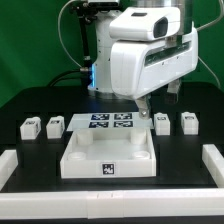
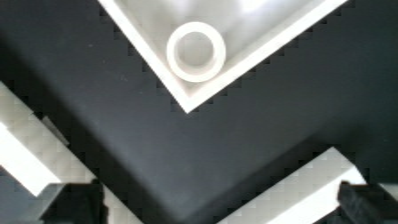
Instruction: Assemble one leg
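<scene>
Gripper [image 2: 210, 205] is hanging empty with jaws spread wide, guessing it's getting ready to grab; nearest leg [image 1: 162, 122] is sitting untouched right of centre in the exterior view.

We count four small white legs [image 1: 29, 126] on the table [image 1: 40, 145], two on the exterior view's left and two on its right. There's one big white square piece [image 1: 108, 155], one marker board [image 1: 110, 122] showing four tags, and one robot arm [image 1: 140, 60]. Up close, we spot one round socket [image 2: 196, 50].
</scene>
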Controlling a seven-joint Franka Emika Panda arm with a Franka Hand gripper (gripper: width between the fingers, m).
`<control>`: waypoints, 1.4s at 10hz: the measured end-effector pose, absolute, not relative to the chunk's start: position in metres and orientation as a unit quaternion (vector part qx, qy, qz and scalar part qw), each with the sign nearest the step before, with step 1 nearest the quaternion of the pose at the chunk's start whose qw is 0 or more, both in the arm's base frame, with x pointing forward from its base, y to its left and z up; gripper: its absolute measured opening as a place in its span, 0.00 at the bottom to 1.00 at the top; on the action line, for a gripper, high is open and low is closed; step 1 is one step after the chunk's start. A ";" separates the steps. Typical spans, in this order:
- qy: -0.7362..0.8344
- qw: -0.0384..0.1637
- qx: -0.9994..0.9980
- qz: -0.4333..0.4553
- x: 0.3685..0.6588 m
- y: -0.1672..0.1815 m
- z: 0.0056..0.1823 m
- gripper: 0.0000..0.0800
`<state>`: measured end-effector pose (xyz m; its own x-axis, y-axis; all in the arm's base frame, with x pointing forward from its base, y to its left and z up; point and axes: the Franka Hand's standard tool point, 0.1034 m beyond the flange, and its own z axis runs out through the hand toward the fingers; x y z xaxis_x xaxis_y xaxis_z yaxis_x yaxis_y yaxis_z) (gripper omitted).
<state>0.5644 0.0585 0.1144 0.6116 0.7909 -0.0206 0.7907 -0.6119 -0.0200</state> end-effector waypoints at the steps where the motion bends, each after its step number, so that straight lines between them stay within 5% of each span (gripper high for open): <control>1: -0.440 0.004 -0.898 0.014 0.564 0.059 0.114 0.81; 14: -0.440 0.005 -0.898 0.014 0.564 0.059 0.114 0.81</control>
